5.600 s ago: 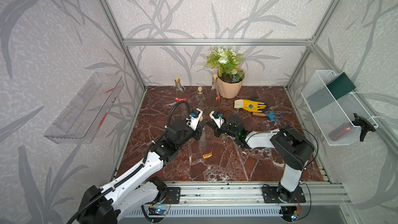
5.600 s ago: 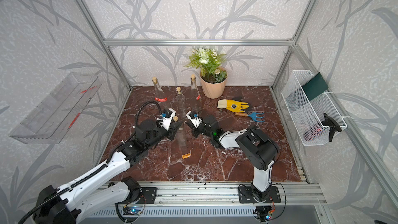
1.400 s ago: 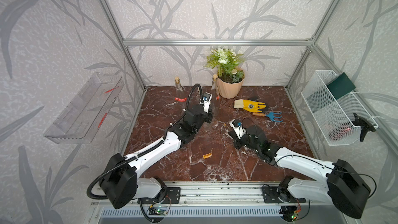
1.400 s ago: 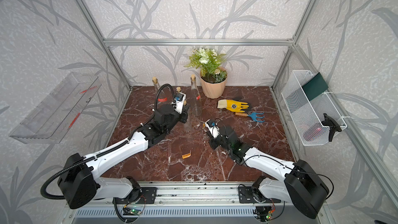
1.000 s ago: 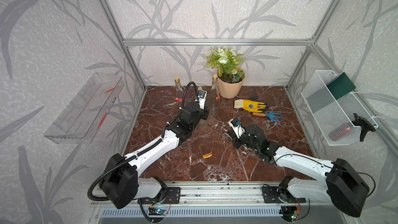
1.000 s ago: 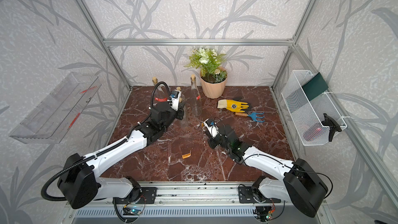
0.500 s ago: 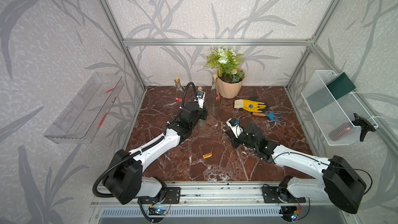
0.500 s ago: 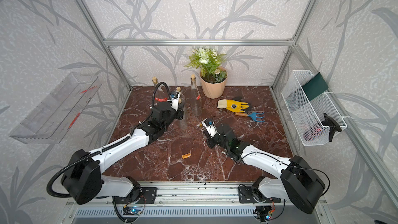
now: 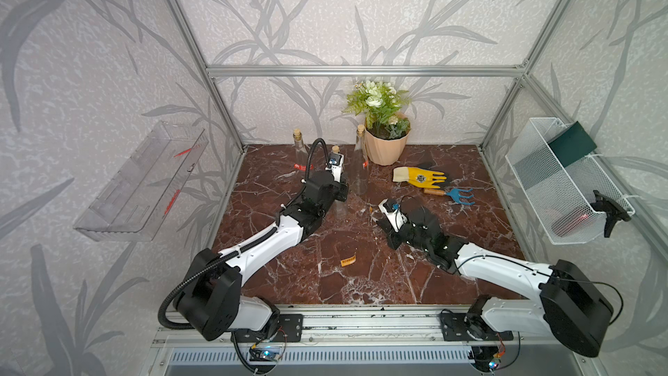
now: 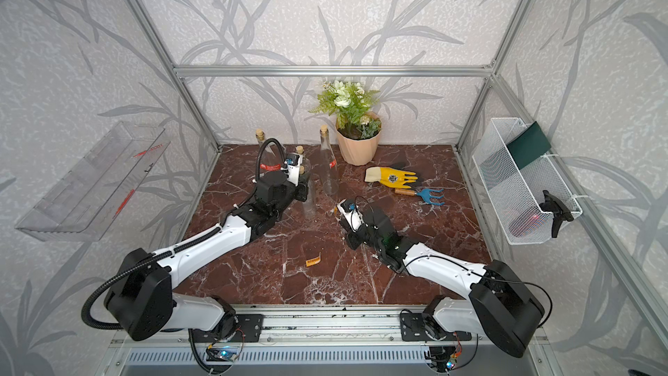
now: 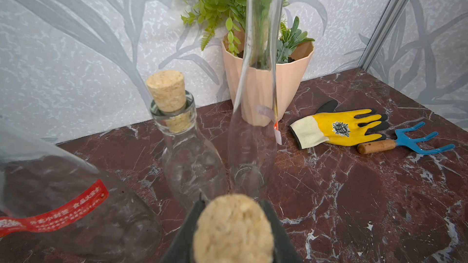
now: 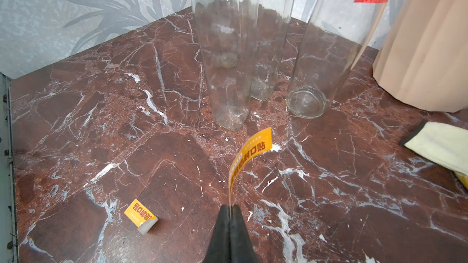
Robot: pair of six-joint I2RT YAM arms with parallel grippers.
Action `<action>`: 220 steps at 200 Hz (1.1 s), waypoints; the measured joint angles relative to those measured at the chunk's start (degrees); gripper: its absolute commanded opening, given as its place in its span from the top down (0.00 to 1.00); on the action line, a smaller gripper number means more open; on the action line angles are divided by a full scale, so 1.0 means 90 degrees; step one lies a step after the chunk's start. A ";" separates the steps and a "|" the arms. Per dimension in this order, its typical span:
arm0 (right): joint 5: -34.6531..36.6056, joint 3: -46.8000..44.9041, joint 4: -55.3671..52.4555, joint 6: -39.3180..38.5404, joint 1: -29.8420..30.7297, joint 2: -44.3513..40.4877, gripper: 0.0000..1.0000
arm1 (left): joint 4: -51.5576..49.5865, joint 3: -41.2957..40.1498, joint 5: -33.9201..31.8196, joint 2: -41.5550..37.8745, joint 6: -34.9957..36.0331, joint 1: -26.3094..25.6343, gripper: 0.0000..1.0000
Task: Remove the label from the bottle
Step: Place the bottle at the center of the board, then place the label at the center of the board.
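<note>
Far left: clear plastic wall shelf (image 9: pixel 141 182) mounted on the side panel. My left gripper (image 11: pixel 233 201) is clenched on the top of a corked clear glass bottle (image 10: pixel 309 201), with black fingers (image 11: pixel 195 216) either side of the blurred cork. In both top views this bottle stands upright with its base on the red-brown marble tabletop (image 9: pixel 325 283), and I see no label on its glass.

Behind it, near the back wall:
- a clear bottle with a red label band (image 11: pixel 58 213)
- a short corked glass bottle (image 11: pixel 187 158)
- a tall slim corked glass bottle (image 11: pixel 253 122), just in front of the peach faceted plant pot (image 9: pixel 385 148)

A small yellow label scrap (image 12: pixel 140 214) lies loose on the marble, between the arms and nearer the front edge.

My right gripper (image 12: pixel 230 207) is pinched tight on a yellow printed label strip (image 12: pixel 250 155). The strip curls up from the jaws, clear of every bottle and near the held bottle's base. In a top view it is only a tiny orange fleck (image 9: pixel 371 207).

Further right, a yellow work glove with black fingertips (image 9: pixel 419 177) lies flat, just beside a blue hand rake with a wooden handle (image 9: pixel 452 194).

Far right: white wire basket (image 9: pixel 542 160) on the wall, with a dark green flat item (image 9: pixel 571 142) in it.
</note>
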 measured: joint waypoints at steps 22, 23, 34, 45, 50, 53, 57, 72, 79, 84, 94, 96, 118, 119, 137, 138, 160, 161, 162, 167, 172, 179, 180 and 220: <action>-0.0019 -0.0002 0.0041 -0.0005 0.0005 0.0005 1.00 | -0.0002 0.0000 0.0000 0.0000 -0.0007 0.0000 0.79; -0.0019 -0.0002 0.0044 -0.0005 0.0005 0.0005 1.00 | 0.0000 0.0000 0.0000 0.0000 -0.0007 0.0000 0.79; -0.0049 -0.0002 0.0073 -0.0015 0.0012 0.0017 1.00 | -0.0002 0.0000 -0.0002 0.0000 -0.0015 0.0000 0.75; -0.0090 -0.0002 0.0097 -0.0041 0.0017 0.0034 1.00 | -0.0005 0.0000 -0.0002 0.0000 -0.0036 0.0000 0.72; -0.0124 -0.0002 0.0107 -0.0061 0.0022 0.0036 1.00 | -0.0007 0.0000 -0.0002 0.0000 -0.0046 0.0000 0.70; -0.0134 -0.0002 0.0112 -0.0080 0.0024 0.0036 1.00 | -0.0010 0.0000 -0.0002 0.0000 -0.0049 0.0000 0.69; -0.0151 -0.0002 0.0124 -0.0090 0.0029 0.0036 1.00 | -0.0010 0.0000 -0.0002 0.0000 -0.0053 0.0000 0.67; -0.0238 -0.0002 0.0214 -0.0199 0.0036 0.0036 1.00 | -0.0022 -0.0002 -0.0002 -0.0012 -0.0092 0.0000 0.62; -0.0277 -0.0002 0.0255 -0.0245 0.0039 0.0036 1.00 | -0.0019 -0.0012 0.0002 -0.0049 -0.0100 0.0000 0.60; -0.0306 -0.0005 0.0287 -0.0291 0.0041 0.0036 1.00 | -0.0017 -0.0027 0.0010 -0.0085 -0.0117 0.0000 0.59; -0.0376 -0.0022 0.0386 -0.0391 0.0046 0.0034 1.00 | -0.0032 -0.0073 0.0015 -0.0209 -0.0129 0.0000 0.58; -0.0391 -0.0032 0.0408 -0.0415 0.0049 0.0034 1.00 | -0.0029 -0.0083 0.0019 -0.0233 -0.0146 0.0000 0.58; -0.0568 -0.0131 0.0624 -0.0673 0.0083 0.0029 1.00 | -0.0075 -0.0194 0.0019 -0.0551 -0.0172 0.0000 0.56; -0.0576 -0.0136 0.0634 -0.0685 0.0085 0.0029 1.00 | -0.0080 -0.0199 0.0019 -0.0573 -0.0172 0.0000 0.56; -0.0716 -0.0243 0.0784 -0.0945 0.0114 0.0029 1.00 | -0.0153 -0.0250 0.0017 -0.0789 -0.0221 0.0000 0.53; -0.0724 -0.0245 0.0787 -0.0959 0.0114 0.0029 1.00 | -0.0158 -0.0253 0.0015 -0.0797 -0.0216 0.0000 0.53; -0.0801 -0.0255 0.0775 -0.1297 0.0160 0.0029 1.00 | -0.0296 -0.0301 0.0022 -0.1005 -0.0282 0.0000 0.52; -0.0801 -0.0255 0.0775 -0.1309 0.0163 0.0029 1.00 | -0.0304 -0.0306 0.0022 -0.1022 -0.0279 0.0000 0.52; -0.0804 -0.0255 0.0775 -0.1331 0.0170 0.0029 1.00 | -0.0313 -0.0308 0.0024 -0.1027 -0.0282 0.0000 0.52; -0.0816 -0.0255 0.0770 -0.1430 0.0189 0.0029 1.00 | -0.0364 -0.0335 0.0029 -0.1086 -0.0289 0.0000 0.52; -0.0831 -0.0255 0.0758 -0.1523 0.0209 0.0029 1.00 | -0.0432 -0.0357 0.0046 -0.1141 -0.0296 0.0000 0.52; -0.0848 -0.0255 0.0738 -0.1644 0.0236 0.0029 1.00 | -0.0500 -0.0396 0.0058 -0.1224 -0.0321 0.0000 0.52; -0.0845 -0.0255 0.0733 -0.1678 0.0243 0.0029 1.00 | -0.0515 -0.0406 0.0066 -0.1246 -0.0328 0.0000 0.52; -0.0835 -0.0367 0.0918 -0.2820 0.0597 0.0012 1.00 | -0.1105 -0.0576 0.0364 -0.1889 -0.0491 0.0005 0.52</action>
